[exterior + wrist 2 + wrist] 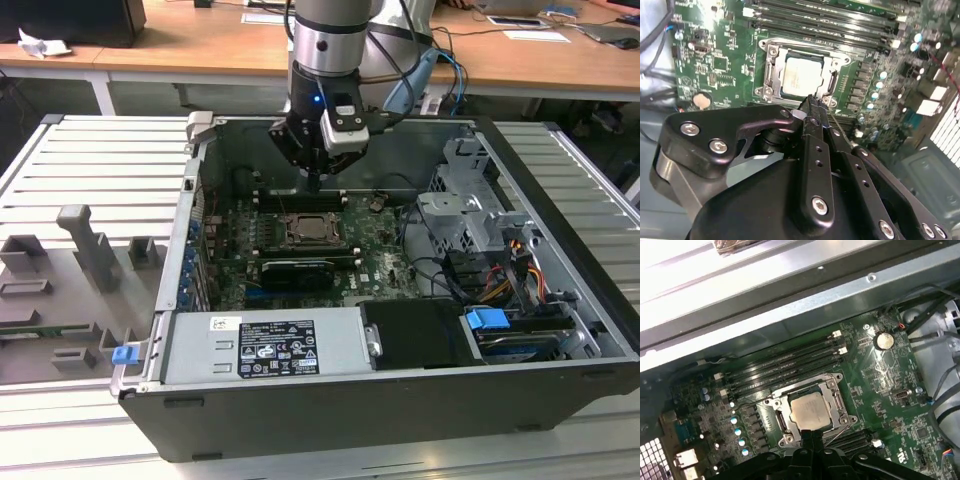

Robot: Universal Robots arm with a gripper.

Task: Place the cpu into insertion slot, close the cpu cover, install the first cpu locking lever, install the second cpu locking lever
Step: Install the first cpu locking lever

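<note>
Your gripper [810, 104], fingers pinched together with nothing visible between them, hangs over one edge of the cpu cover [771, 70], cpu [802, 75] seated.

Cpu [810, 410] silvery-beige; circuit board [880, 371] green; claw [810, 103] black; computer case [450, 402] dark grey.

A ribbed, silver-grey metal desk [80, 160] spreads across the foreground, with grey moulded holders [85, 250] lying on it at the exterior view's left. Behind it runs a long wooden table [200, 50] carrying a black box [70, 20], crumpled white paper [42, 44] and flat white sheets [537, 35]. Even, bright light falls on wood and metal alike.
</note>
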